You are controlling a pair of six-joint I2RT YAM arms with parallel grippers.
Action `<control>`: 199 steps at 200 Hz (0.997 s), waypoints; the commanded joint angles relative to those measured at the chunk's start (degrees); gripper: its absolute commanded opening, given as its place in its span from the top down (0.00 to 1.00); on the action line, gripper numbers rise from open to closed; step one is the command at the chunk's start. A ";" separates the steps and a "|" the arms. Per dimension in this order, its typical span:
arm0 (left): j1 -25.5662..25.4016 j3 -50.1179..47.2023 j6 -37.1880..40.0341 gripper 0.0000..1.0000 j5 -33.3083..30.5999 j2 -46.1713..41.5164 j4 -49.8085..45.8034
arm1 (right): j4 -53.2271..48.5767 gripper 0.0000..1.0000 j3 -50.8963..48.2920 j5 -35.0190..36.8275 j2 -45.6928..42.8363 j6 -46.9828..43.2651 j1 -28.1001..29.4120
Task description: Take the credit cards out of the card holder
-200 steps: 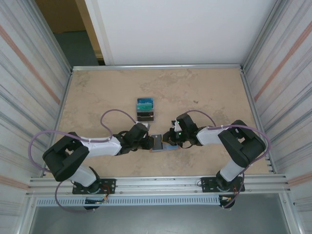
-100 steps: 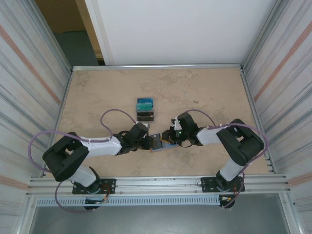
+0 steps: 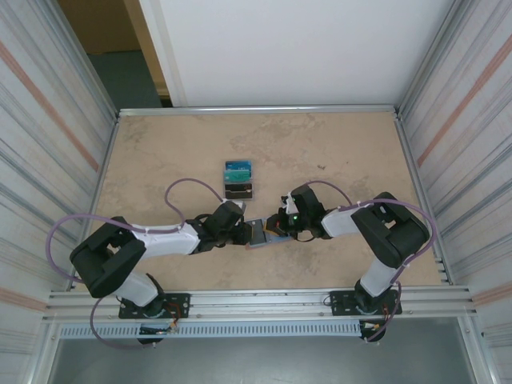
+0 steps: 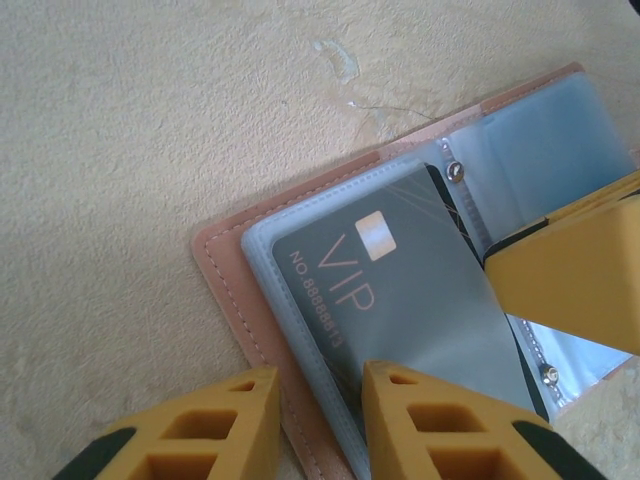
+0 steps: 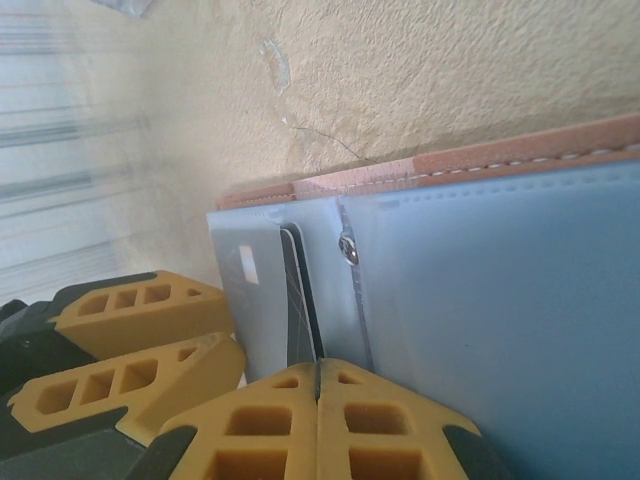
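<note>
table [image 3: 160,144]: beige stone-look | side walls [image 3: 48,120]: pale, striped | back wall [image 3: 296,48]: white

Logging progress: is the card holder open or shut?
Open: the card holder lies spread, its clear sleeves and a grey VIP card showing.

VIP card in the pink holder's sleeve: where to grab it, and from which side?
Pinch the VIP card by its dark long edge beside the spine rivets, coming across the spine from the other half of the card holder. It lies flat in a clear sleeve whose outer side looks sealed, so that spine-side edge seems the free one. The left gripper could pin the cover.
</note>
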 commanded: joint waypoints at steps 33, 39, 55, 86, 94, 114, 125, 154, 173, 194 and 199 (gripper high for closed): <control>-1.27 0.60 0.42 0.71 -0.49 -0.21 -3.06 | -3.08 1.00 -0.27 -0.48 -1.66 -2.09 -0.98; -1.20 0.60 0.42 0.71 -0.59 -0.30 -3.16 | -4.42 1.00 0.06 -0.01 -2.16 -2.75 -1.12; -1.18 0.60 0.41 0.71 -1.00 -0.53 -3.52 | -8.00 1.00 0.99 1.25 -3.17 -4.33 -1.36; -1.25 0.60 0.67 0.68 -1.86 -0.88 -4.04 | -12.34 1.00 2.37 2.79 -4.46 -6.23 -1.52; -1.21 0.67 0.68 0.68 -2.02 -0.92 -4.13 | -12.82 1.00 2.42 3.05 -4.61 -6.44 -1.62; -1.23 0.65 0.91 0.68 -2.08 -1.03 -4.16 | -13.47 1.00 2.52 3.31 -5.10 -6.71 -2.04; -1.24 0.69 1.11 0.68 -2.12 -1.16 -4.18 | -13.75 1.00 2.47 3.53 -5.34 -6.81 -2.23; -1.26 1.03 1.79 0.67 -1.94 -1.44 -4.49 | -12.90 1.00 2.47 2.24 -5.98 -6.72 -1.98; -1.18 1.13 1.99 0.59 -1.59 -2.29 -4.38 | -13.38 0.95 2.56 2.29 -7.26 -7.15 -1.00; -1.26 1.25 2.09 0.51 -2.13 -3.75 -4.59 | -15.37 0.87 2.85 3.49 -8.78 -8.02 0.02; -1.26 1.34 2.09 0.51 -2.53 -4.25 -4.88 | -15.80 0.86 2.86 3.75 -9.07 -8.13 0.20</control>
